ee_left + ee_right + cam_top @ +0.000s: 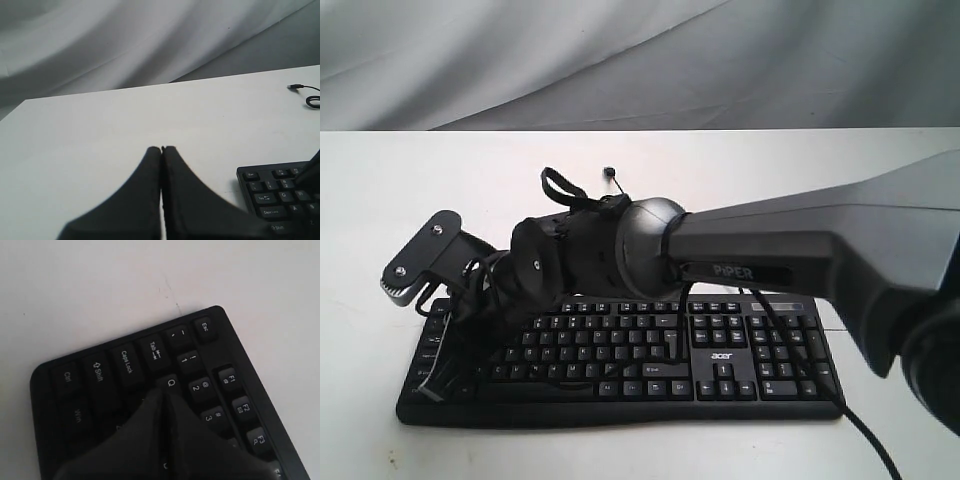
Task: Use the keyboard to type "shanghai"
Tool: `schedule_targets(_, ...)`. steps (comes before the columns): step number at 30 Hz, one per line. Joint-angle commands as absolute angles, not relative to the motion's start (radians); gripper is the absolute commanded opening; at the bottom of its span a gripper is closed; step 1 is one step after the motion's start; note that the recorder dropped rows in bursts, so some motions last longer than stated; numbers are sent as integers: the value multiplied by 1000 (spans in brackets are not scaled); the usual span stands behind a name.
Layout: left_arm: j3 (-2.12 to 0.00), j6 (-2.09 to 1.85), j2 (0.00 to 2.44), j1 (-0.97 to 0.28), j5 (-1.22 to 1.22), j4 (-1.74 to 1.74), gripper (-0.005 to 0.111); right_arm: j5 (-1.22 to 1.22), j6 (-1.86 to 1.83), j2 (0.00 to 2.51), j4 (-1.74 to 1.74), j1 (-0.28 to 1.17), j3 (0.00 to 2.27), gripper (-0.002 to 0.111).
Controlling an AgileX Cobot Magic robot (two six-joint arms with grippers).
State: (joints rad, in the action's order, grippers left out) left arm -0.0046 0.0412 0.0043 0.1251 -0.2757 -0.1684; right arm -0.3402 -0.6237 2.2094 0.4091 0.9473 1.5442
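Observation:
The black keyboard [720, 350] with its white "acer" logo lies across the white table [380, 180]. My right arm reaches over it from the right to its left end. There the right gripper [442, 372] points down at the keys. In the right wrist view that gripper [165, 392] is shut and holds nothing, its tip just beside the Q key [171, 382] on the keyboard [100, 375]. The left gripper [161, 148] is shut and empty above bare table. The keyboard's Esc corner [280, 195] lies off to its side. I do not see the left gripper in the exterior view.
The keyboard's thin black cable ends in a loose plug [295, 87] on the table behind the keyboard, also seen as a plug [609, 172] behind the arm. A grey cloth backdrop [640, 60] hangs beyond the table's far edge. An arm cable [865, 435] trails at front right.

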Motion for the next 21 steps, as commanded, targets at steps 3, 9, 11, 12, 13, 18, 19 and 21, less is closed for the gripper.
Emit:
schedule_targets(3, 0, 46, 0, 118, -266, -167, 0, -341, -631, 2205, 399, 948, 1548, 0)
schedule_targets(9, 0, 46, 0, 118, -266, -167, 0, -339, -635, 2205, 370, 957, 1531, 0)
schedule_targets(11, 0, 46, 0, 118, -266, -167, 0, -328, -635, 2205, 370, 957, 1531, 0)
schedule_targets(12, 0, 46, 0, 118, -266, -167, 0, -327, -635, 2205, 366, 957, 1531, 0)
schedule_targets(13, 0, 46, 0, 118, -266, -167, 0, -327, -635, 2205, 366, 957, 1531, 0)
schedule_targets(18, 0, 46, 0, 118, -266, -167, 0, -324, -635, 2227, 351, 957, 1531, 0)
schedule_targets(19, 0, 46, 0, 118, -266, -167, 0, -324, -635, 2227, 351, 957, 1531, 0)
schedule_targets(21, 0, 46, 0, 118, -266, -167, 0, -324, -633, 2227, 351, 957, 1531, 0)
